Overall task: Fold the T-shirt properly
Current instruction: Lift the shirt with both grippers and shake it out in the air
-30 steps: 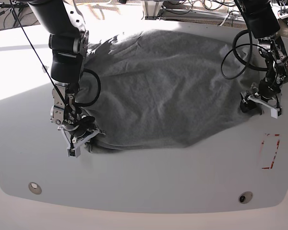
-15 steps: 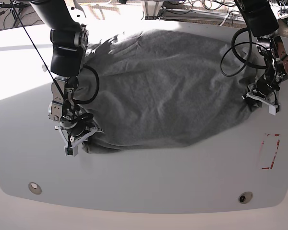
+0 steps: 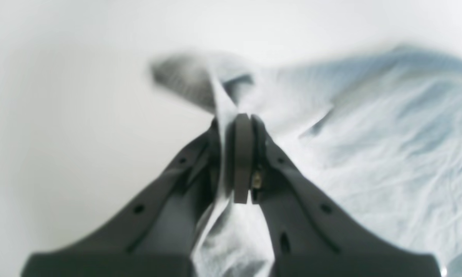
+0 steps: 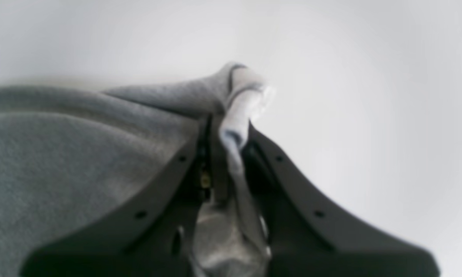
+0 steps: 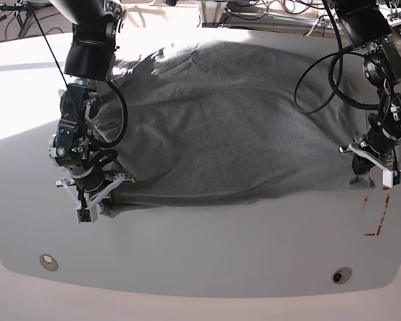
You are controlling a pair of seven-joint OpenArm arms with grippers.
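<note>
I have both pincers, left gripper (image 3: 241,154) and right gripper (image 4: 227,154), clenched on T-shirt (image 5: 234,127) corners. It looks soft and limp, so I'd keep those corner grips near the table's (image 5: 207,254) front edge.

white table (image 5: 200,254), grey T-shirt (image 5: 234,127) spread flat

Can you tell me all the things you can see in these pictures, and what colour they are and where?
T-shirt: one, heather grey, spread across the middle of the table.
Table: one, white, under everything.
Red outline mark: one, red, near the table's right edge in the base view.
Round fittings: two, silvery and dark, along the table's near edge.
Left end effector: one, black, shut on the T-shirt's corner.
Right end effector: one, black, shut on the T-shirt's other corner.
</note>
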